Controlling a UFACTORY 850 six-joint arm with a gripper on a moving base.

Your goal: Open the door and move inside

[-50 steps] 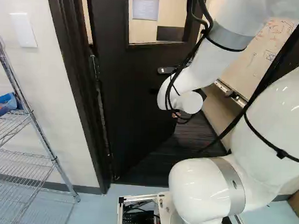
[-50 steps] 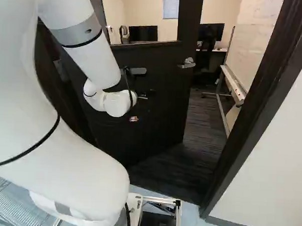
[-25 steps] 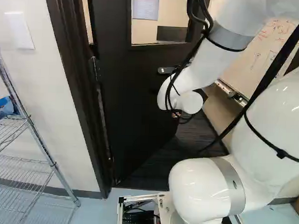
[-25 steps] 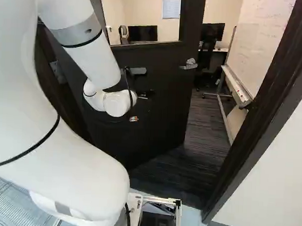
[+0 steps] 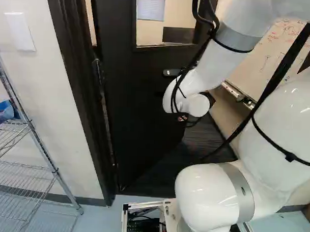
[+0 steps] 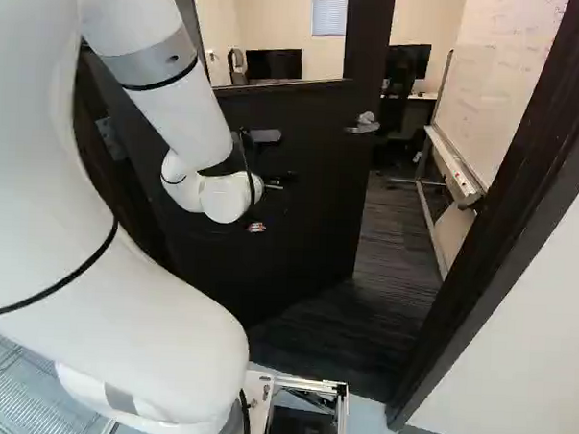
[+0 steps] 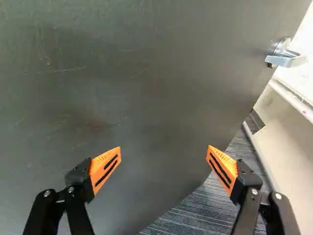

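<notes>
The dark door stands partly open, swung inward into the room; in the left base view the door hangs from the left jamb. Its silver lever handle sits near the free edge. My gripper is mostly hidden by the arm's wrist, in front of the door's face below handle height. In the wrist view the gripper is wide open with nothing between its fingers. The door face fills most of that view ahead of it, and the handle lies well off to one side. Contact with the door cannot be told.
The opening shows dark carpet between the door's free edge and the right jamb. Beyond are a whiteboard on a stand, a chair and desk with monitors. A wire shelf stands before the wall left of the doorway.
The base has moved slightly forward: jambs and shelf have shifted outward and nearer in the base views. The arm has shifted only very slightly, its wrist staying before the door.
</notes>
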